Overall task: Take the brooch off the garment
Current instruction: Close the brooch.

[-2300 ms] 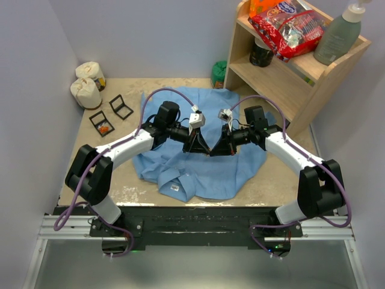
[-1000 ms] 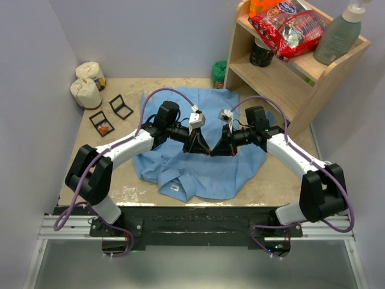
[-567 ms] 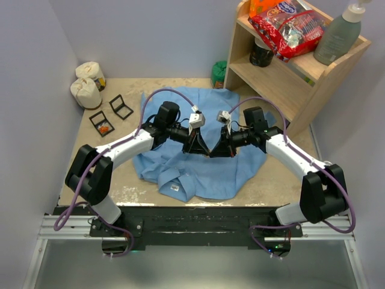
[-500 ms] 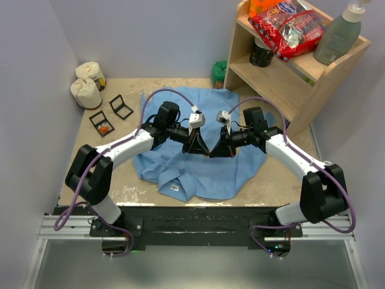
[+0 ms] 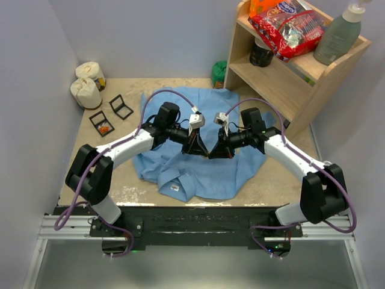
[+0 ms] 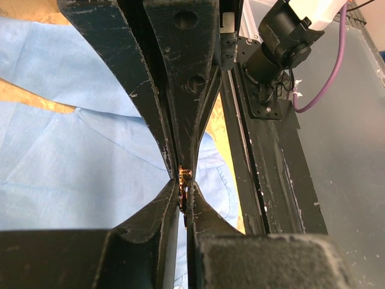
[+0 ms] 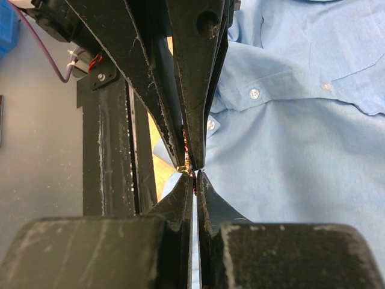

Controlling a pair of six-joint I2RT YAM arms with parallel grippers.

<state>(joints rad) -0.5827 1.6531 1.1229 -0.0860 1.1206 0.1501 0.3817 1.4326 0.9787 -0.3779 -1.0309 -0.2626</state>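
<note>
Light-blue cotton, the long-sleeved button-up shirt (image 5: 240,174), lay spread out in the view from above, collar toward my bases. Over its middle my left gripper (image 5: 205,153) and right gripper (image 5: 212,155) met tip to tip, too small there to read.

From the left wrist, my left fingers were closed down to a sliver, and pinched in that sliver sat the small gold-and-red brooch (image 6: 184,194). The right gripper (image 6: 183,167) came in from opposite, its tips pressed together right at the brooch's upper end. The shirt (image 6: 72,174) showed behind, and I could not tell whether the pin ran through the cloth.

From the right wrist, my right fingers were fully shut. Whether they nipped part of the brooch (image 7: 189,165) or a pinch of fabric I could not tell. Small white buttons (image 7: 255,94) showed on the shirt beyond.

I judged the risk plain. Both holds were at the very fingertips, so pulling apart crookedly could flick the brooch away. If the pin was caught, a hard tug could snag or tear the cloth.
</note>
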